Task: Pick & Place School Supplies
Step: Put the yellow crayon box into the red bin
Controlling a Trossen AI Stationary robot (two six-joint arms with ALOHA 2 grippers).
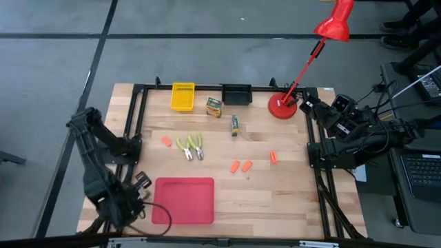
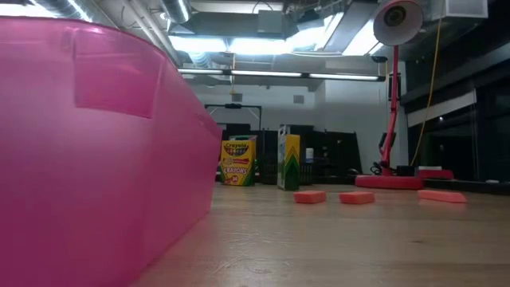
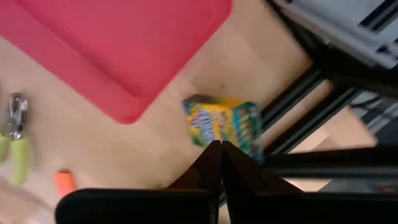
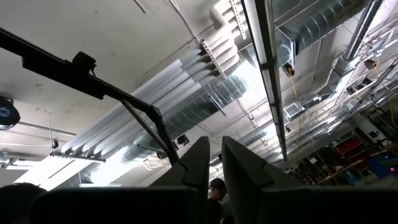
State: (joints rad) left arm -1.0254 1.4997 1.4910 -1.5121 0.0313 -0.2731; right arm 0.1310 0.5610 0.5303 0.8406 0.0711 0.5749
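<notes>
Pale wooden table (image 1: 275, 200) inside a black frame, seen from above, grey floor all around. Red desk lamp (image 1: 282, 108) at upper right of the table, beside a black bin (image 1: 236, 91) and a yellow basket (image 1: 182, 96) along the top edge. Red flat tray (image 1: 182, 200) at lower left of centre, with nothing in it. School supplies all loose on the wood, outside the tray: one crayon box (image 1: 214, 107) just below the bin, a second crayon box (image 1: 234, 125) lying a little lower, a third close to the tray's left edge, yellow-green pliers (image 1: 191, 146) near centre left, four orange pieces (image 1: 247, 165) scattered across the middle. Left gripper (image 3: 221, 149) low at the frame's lower left, near the tray's left edge, fingers pressed together and holding nothing. Right gripper (image 4: 214, 158) parked off the table's right edge, aimed up at ceiling ducts, fingers seemingly all but touching, also holding nothing. Task apparently at its very start: nothing picked up, nothing placed, every item yet to be moved, presumably into the tray.
</notes>
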